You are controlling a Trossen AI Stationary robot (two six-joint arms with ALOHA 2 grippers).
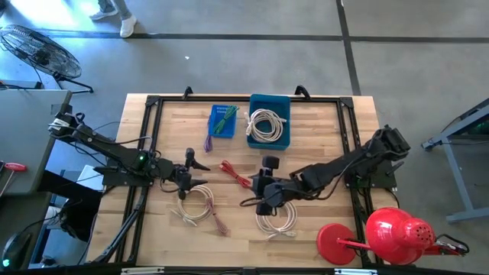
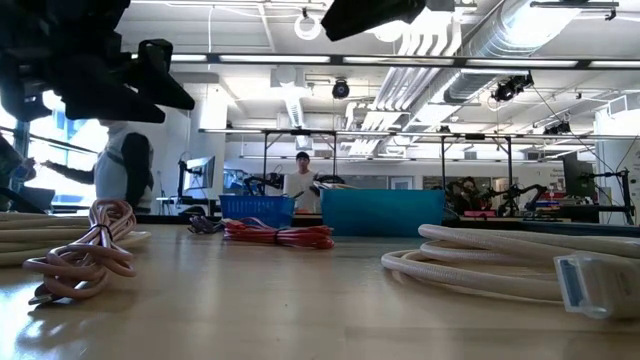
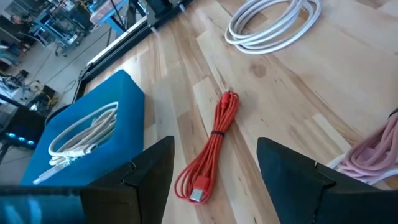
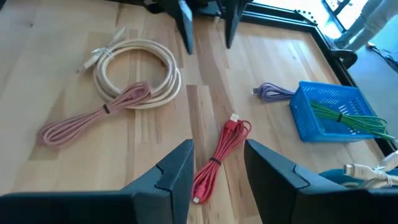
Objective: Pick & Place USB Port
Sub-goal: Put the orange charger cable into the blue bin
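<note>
A red USB cable (image 1: 235, 174) lies bundled on the wooden table between my two grippers. My left gripper (image 1: 195, 162) hovers open just to its left. In the left wrist view the cable (image 3: 211, 146) shows in the gap between the open gripper's (image 3: 214, 180) fingers. My right gripper (image 1: 258, 182) hovers open to the cable's right. Its wrist view shows the cable (image 4: 217, 158) ahead of the open gripper (image 4: 217, 177). In the low view the cable (image 2: 280, 235) rests flat on the table, with both grippers raised above it.
A pink cable on a cream coil (image 1: 195, 202) lies near the left gripper, and a white coil (image 1: 275, 221) below the right one. At the far side stand a blue basket holding a green cable (image 1: 223, 120), a purple cable (image 1: 208, 141) and a teal bin holding a white cable (image 1: 269, 122).
</note>
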